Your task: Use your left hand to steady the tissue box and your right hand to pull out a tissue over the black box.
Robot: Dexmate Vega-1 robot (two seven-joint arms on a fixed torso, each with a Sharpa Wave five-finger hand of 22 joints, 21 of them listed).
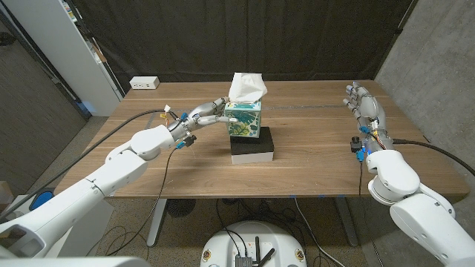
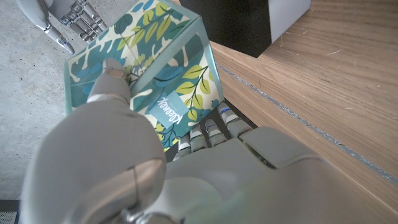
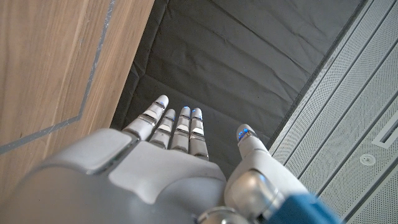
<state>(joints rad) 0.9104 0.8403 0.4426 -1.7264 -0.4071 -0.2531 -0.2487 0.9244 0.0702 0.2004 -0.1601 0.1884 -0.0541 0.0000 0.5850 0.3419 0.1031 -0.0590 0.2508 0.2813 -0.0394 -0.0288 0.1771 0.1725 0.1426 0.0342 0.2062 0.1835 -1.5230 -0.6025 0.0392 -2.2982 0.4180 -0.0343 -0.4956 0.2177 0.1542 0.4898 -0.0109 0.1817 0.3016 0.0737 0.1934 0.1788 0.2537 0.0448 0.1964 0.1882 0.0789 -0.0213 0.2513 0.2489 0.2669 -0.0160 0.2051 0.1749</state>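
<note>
A teal leaf-patterned tissue box is held in the air above a black box with a white side at the table's middle. A white tissue sticks up from its top. My left hand grips the box's left side. In the left wrist view, its thumb presses one face of the tissue box and its fingers lie along another. My right hand is far off at the table's right side, open, fingers spread and pointing away from me. It holds nothing.
A white power strip lies at the table's back left corner. A white cabinet stands left of the table and a black curtain hangs behind it. Bare wood lies between the boxes and my right hand.
</note>
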